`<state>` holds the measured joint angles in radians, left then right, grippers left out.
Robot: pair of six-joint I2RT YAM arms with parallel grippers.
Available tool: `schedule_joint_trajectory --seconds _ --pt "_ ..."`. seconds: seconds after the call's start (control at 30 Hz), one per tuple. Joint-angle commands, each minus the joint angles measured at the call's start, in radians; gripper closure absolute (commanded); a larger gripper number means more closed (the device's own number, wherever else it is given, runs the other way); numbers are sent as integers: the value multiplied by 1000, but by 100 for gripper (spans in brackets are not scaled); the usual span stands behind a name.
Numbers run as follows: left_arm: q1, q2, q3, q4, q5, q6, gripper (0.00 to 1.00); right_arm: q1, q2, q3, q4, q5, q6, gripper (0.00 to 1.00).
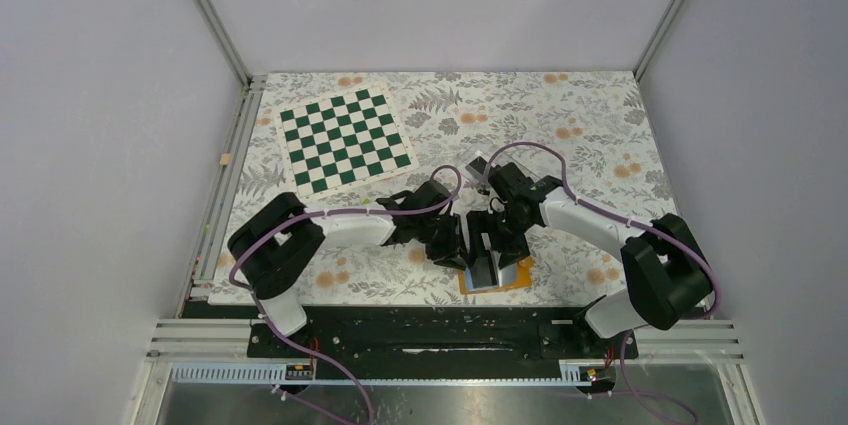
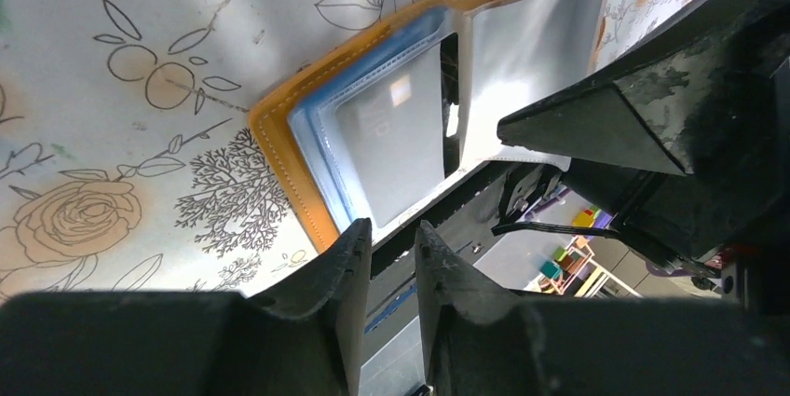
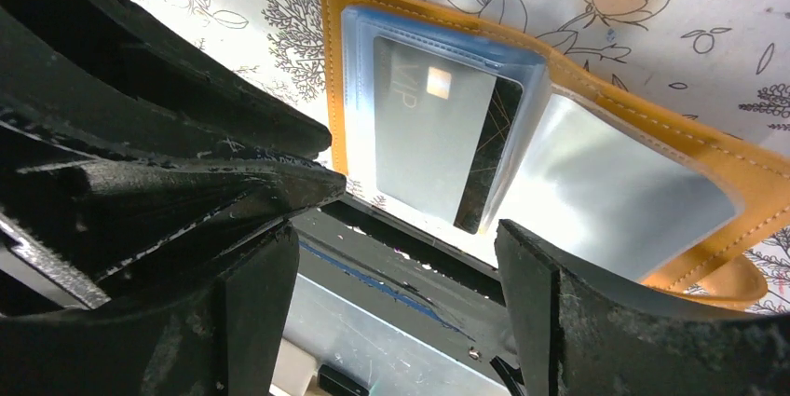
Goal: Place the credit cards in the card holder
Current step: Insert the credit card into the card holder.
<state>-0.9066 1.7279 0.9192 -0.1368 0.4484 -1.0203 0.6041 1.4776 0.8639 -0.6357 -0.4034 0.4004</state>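
Showing "VIP", card (image 3: 433,140) in card holder (image 3: 606,182)

i see the card holder (image 3: 333,88) orange with pale stitching, its inner pockets light blue. the credit card (image 3: 438,135) in it is silver-grey with a black band with thin gold lines. the worktop (image 1: 560,115) is white with grey leaves and orange roses, the checkerboard (image 1: 345,140) green and white, the fingers (image 2: 345,293) black.

The only lettering that can be read is "VIP", printed on the card (image 3: 433,135) tucked in a clear pocket of the orange wallet (image 3: 708,149), faint through the plastic.
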Motion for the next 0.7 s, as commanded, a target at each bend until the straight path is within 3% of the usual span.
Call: schedule_joint_trajectory --seconds 0.0,0.23,0.5,0.67 --pt "3 -10 1 53 -27 -18 76 11 4 -14 11 11 -5 18" --pt "1 48 83 -189 -108 48 84 11 68 -34 58 16 0 33" --pt "-8 111 107 -193 -81 55 88 13 119 -22 60 35 -16 36" --pt "-9 115 119 -192 -80 60 91 24 124 -22 95 -33 1 51"
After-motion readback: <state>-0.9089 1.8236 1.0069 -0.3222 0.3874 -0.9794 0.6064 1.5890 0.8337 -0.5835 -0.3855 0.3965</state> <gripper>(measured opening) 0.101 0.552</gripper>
